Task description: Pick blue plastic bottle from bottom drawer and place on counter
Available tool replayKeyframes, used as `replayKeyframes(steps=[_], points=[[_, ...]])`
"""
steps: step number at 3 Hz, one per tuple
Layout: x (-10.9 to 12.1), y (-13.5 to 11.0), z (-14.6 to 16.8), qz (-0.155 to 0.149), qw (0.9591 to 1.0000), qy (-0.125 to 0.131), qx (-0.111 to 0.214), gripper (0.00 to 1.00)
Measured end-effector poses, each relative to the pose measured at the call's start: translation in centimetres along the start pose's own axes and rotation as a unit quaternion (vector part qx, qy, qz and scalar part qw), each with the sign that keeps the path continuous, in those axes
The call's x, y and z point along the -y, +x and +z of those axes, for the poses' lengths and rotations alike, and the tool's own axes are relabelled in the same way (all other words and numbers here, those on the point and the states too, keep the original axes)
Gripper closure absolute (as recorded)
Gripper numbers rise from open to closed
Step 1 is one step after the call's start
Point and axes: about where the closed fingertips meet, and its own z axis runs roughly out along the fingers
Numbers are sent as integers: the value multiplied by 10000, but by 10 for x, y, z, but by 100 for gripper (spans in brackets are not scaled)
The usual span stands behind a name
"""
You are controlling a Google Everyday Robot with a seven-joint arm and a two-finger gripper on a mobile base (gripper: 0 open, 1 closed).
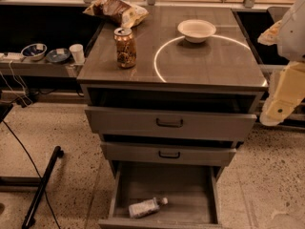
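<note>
Grey-brown and glossy, the counter [214, 63] is carrying three things around a thin white circle [158, 56]. A brown patterned can [126, 47] is standing upright near the left edge, just outside the circle. A white bowl [196, 30] is sitting on the circle's far arc. A crumpled snack bag [116, 9] is lying at the back left corner.

Below, the top drawer [143, 123] and the middle drawer [138, 152] are showing dark handles, with a dark gap above each front. The bottom drawer [186, 187] is standing pulled well out, its plain grey floor open to view. The blue plastic bottle [144, 207] is lying on its side there, near the front wall and left of centre, its white cap pointing right and a little toward the back. Nothing is touching it.

The robot's pale arm is reaching in along the right edge of the view. The gripper [276, 109] is hanging beside the cabinet's right side above the height of the counter, well apart from the bottle. Its jaws are wide open.

On the lower shelf [38, 67] to the left, two bowls [34, 51] and a white cup [76, 53] are sitting in a row.
</note>
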Motion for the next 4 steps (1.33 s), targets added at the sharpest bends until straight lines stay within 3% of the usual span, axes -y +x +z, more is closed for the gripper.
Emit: replayKeyframes(steps=[1,2,3,4], points=[[1,0,1,5,10000,33,53,0],[-13,5,46,-113,9986,-269,452,0],[-43,15,116,-373,9920,-552,1069,0],[-44,15,128,-704,9897,-522,1133,0]])
